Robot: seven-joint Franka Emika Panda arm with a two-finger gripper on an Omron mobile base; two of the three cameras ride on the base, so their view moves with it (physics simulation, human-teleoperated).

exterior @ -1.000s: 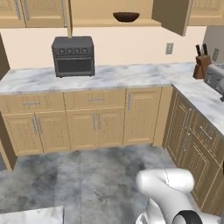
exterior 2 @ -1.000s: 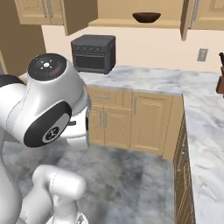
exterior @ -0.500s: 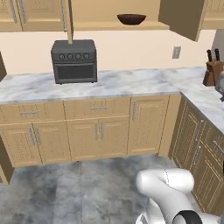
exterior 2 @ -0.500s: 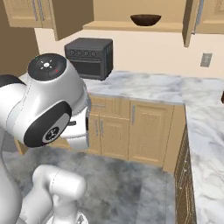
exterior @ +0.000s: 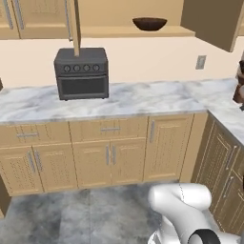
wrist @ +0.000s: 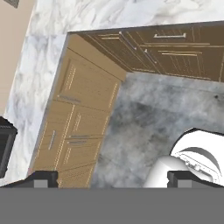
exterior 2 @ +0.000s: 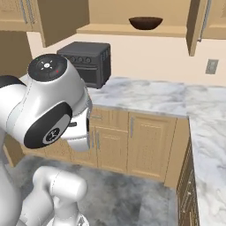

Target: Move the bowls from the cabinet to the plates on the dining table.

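1. The black oven [exterior: 81,73] stands on the marble worktop [exterior: 143,97], toward its left end and against the wall; in the right base view it [exterior 2: 88,62] sits at the back left of that worktop [exterior 2: 150,95].
2. Above, the cabinet [exterior: 43,18] hangs with its doors swung open; one door edge [exterior: 76,27] comes down just over the oven's top.
3. The dark wooden bowl [exterior: 149,23] rests upright on the open cabinet shelf [exterior: 138,32], right of the oven and near the shelf's front edge. In the right base view it [exterior 2: 145,22] sits about mid-shelf, between the two open doors.
4. The hand [wrist: 113,178] shows its two dark fingertips [wrist: 42,178] at the bottom of its own view, set far apart with nothing between them.
5. The hand looks down on the grey floor [wrist: 153,113] and the drawer fronts [wrist: 74,113] under the worktop corner, so the bowl is well apart from it, high above on the shelf.
6. At the far right of the worktop a dark object [exterior: 239,83] stands by the edge; too cropped to name.
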